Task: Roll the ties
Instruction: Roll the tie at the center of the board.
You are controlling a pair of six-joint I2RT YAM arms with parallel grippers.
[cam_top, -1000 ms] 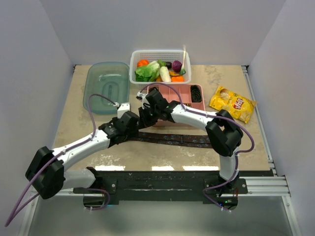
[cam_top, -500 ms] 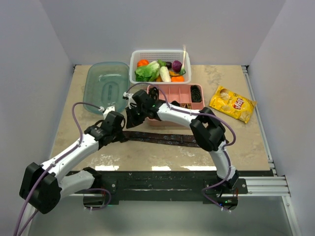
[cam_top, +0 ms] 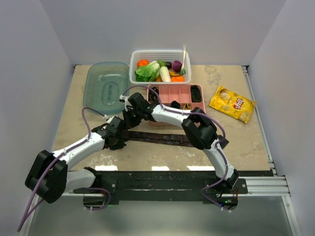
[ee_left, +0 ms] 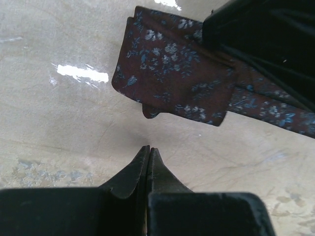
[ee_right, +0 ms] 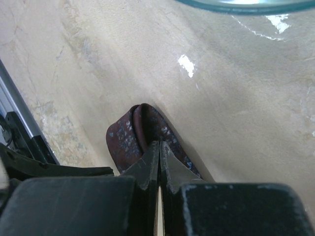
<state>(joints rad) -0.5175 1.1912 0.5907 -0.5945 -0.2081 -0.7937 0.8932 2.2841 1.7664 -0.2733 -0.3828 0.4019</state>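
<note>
A dark maroon tie with a pale flower pattern lies flat across the table in front of the pink tray. Its left end is folded over on itself. My right gripper is shut with its tips at that fold, seemingly pinching the fabric. Just in front of the fold, my left gripper is shut and holds nothing. Its tips rest on bare table, short of the tie. A black coiled tie sits in a tray compartment.
A white basket of toy vegetables stands at the back. Left of it lies a teal container lid, its edge close above my right gripper. At the right is a yellow chips bag. The right arm stretches over the tray.
My left gripper has shut and drawn back toward the front, off the tie. The right gripper moved left along the tie's end, which is now folded over.
</note>
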